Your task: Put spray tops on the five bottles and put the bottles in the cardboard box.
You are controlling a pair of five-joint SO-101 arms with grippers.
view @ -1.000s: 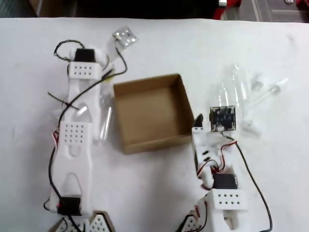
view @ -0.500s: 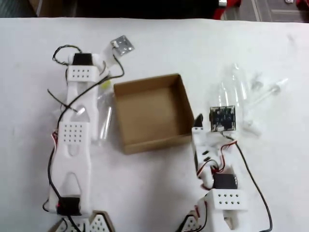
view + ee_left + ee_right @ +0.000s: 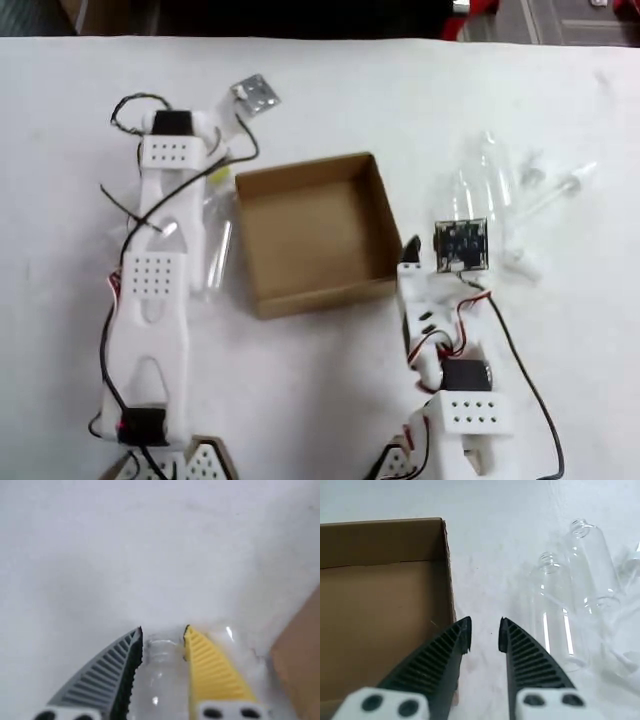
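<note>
Clear bottle (image 3: pixel 157 680) clenched in left end effector (image 3: pixel 163 630), right end effector (image 3: pixel 484 624) released beside cardboard box (image 3: pixel 380 545)

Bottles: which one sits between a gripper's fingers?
The bottle left of the box, its neck between the left gripper's fingers; the other bottles lie free on both sides of the box.

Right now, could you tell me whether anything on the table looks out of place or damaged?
Nothing looks damaged or spilled. The uncapped bottles lie on their sides beside the cardboard box, with loose spray tops scattered next to them, which is merely untidy.
</note>
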